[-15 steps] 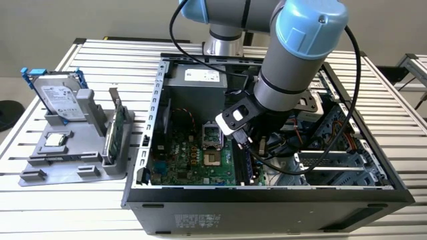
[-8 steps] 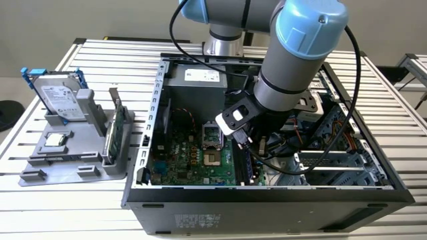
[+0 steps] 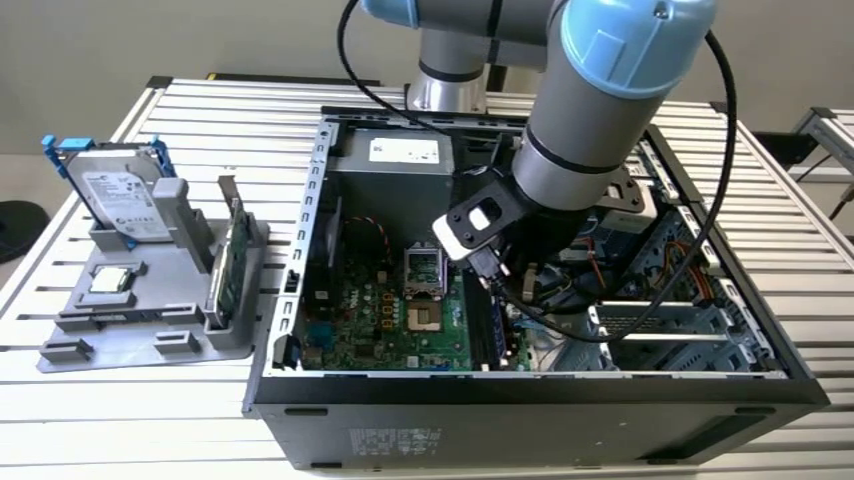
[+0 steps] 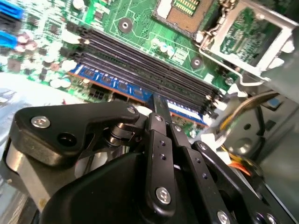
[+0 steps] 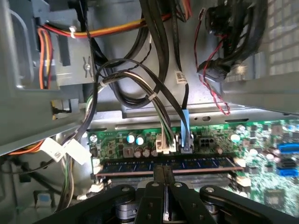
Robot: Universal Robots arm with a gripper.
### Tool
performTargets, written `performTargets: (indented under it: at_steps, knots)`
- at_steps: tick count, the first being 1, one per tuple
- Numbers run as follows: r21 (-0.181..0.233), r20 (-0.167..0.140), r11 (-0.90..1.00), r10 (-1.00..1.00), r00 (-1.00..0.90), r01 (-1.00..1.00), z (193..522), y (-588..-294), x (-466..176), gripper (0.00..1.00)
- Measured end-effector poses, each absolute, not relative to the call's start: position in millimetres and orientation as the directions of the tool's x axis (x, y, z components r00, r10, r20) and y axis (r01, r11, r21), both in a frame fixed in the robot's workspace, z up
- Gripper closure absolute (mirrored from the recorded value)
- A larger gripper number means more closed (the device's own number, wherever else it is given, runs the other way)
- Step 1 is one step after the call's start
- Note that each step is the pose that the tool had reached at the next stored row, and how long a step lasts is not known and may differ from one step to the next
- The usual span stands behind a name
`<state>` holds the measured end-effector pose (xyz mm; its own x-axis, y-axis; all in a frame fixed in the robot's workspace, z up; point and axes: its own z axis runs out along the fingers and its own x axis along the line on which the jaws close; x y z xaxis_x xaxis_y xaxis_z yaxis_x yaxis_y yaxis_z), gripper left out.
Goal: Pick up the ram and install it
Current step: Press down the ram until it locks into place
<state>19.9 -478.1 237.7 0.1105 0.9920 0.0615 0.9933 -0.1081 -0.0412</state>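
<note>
The ram is a slim dark blue stick with black chips. It stands on edge in a memory slot at the rim of the green motherboard inside the open computer case. In the second wrist view the ram runs beside several empty black slots. My gripper is shut, its two fingers side by side along the stick's length. The fingertips touch the ram's top edge near its middle, with nothing held between them. The arm reaches down into the case.
Bundles of cables hang close beyond the ram. The processor socket lies past the slots. At the exterior view's left a grey holder carries a silver hard drive, a green card and a small chip.
</note>
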Motion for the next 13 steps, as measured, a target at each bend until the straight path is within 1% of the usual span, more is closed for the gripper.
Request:
performTargets:
  at_steps: [13]
  knots:
    - [-0.041, 0.061, -0.108, 0.992, 0.111, 0.993, 297, -478, 20, 1.0]
